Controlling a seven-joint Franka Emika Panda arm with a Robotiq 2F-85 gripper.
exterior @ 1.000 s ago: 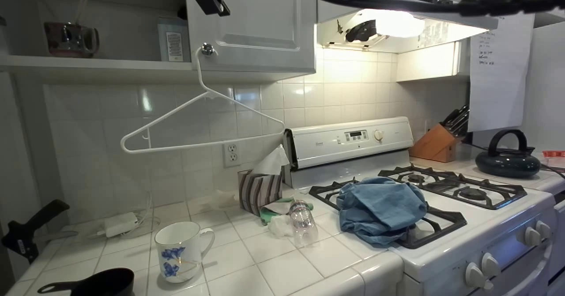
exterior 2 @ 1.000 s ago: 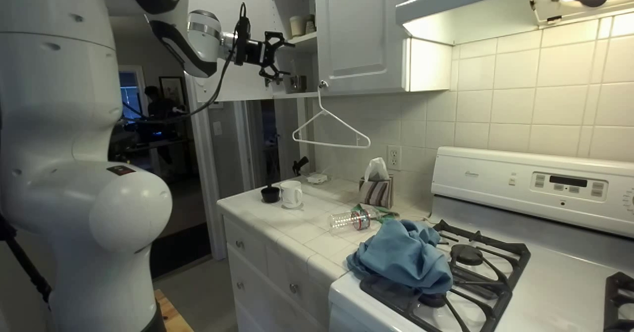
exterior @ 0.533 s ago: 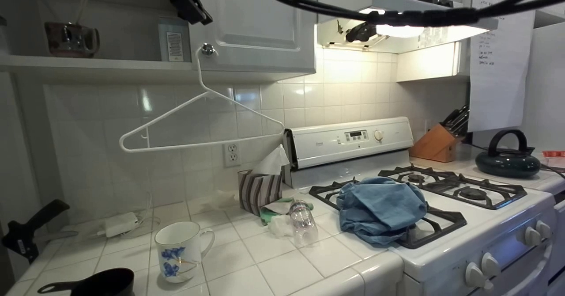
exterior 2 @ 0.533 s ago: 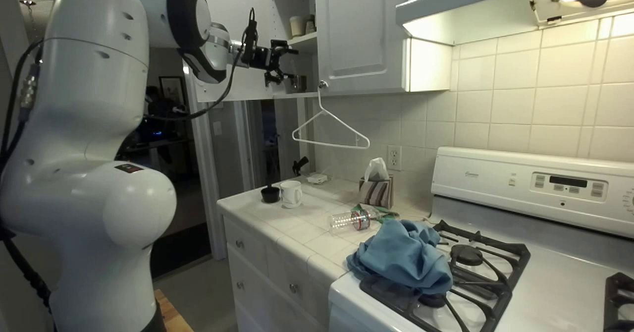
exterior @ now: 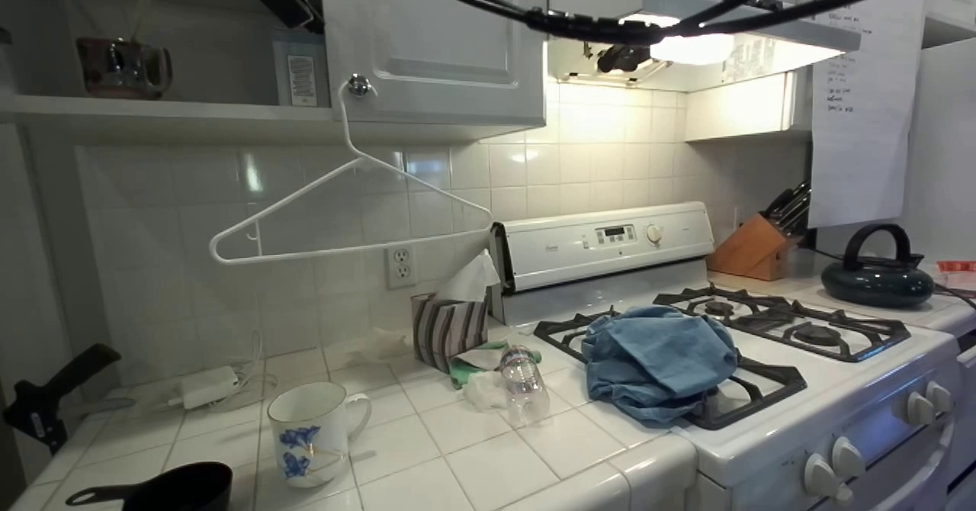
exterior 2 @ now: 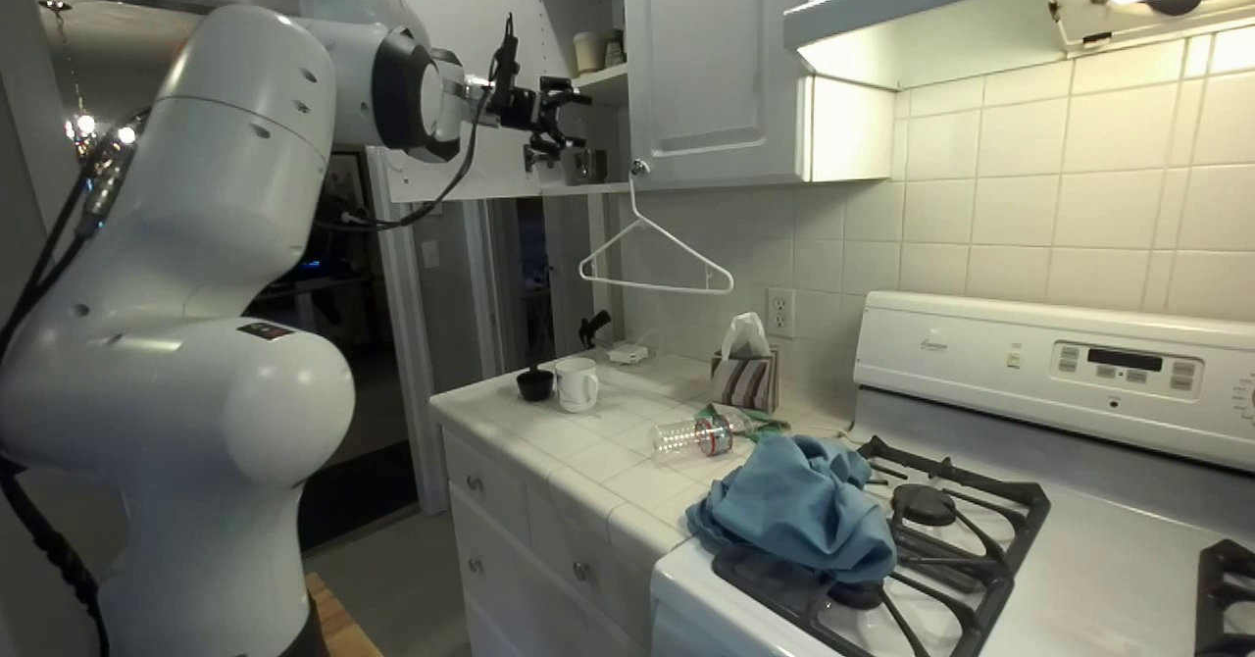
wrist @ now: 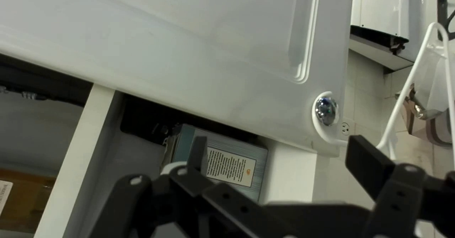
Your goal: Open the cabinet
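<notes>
Gripper: has edged toward 9 o'clock in an exterior view; my fingers stand apart, clasping nothing;
Cabinet: spans my 9 to 3 o'clock in the wrist view; one side open, framed door seemingly shut;
Hanger: hooked round the knob at 3 o'clock, presumably as my pull-handle

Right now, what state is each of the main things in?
Cabinet: one door open, the other door shut
Gripper: open
Hanger: hooked on the shut door's knob
Hood light: on
Burners: no flame visible
Blue cloth: crumpled
Bottle: lying on its side
Mug: upright
Tissue box: tissue sticking out
Drawers: shut
</notes>
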